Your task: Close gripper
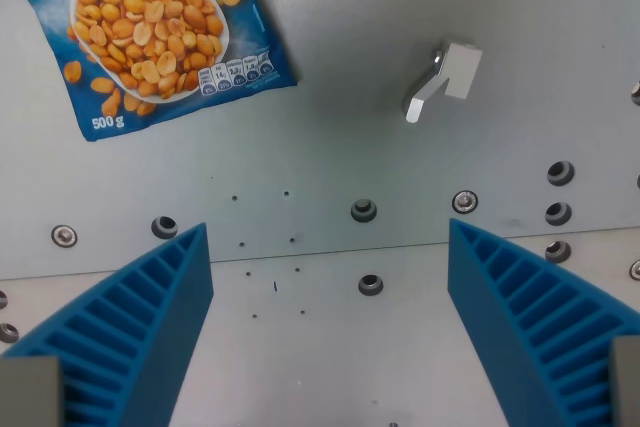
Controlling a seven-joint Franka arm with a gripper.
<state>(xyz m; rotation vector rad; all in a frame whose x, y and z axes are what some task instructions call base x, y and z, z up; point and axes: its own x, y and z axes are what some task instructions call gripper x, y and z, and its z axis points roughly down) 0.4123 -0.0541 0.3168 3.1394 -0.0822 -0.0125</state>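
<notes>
Hand fingers spread apart, gripping nothing; peanut bag lies sealed beyond.

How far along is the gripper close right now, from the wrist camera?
Nothing looks done yet: the gripper is wide open, its blue fingers far apart over bare metal table. Nothing sits between them; the peanut bag lies well off at the view's upper left. The whole closing is left.
</notes>
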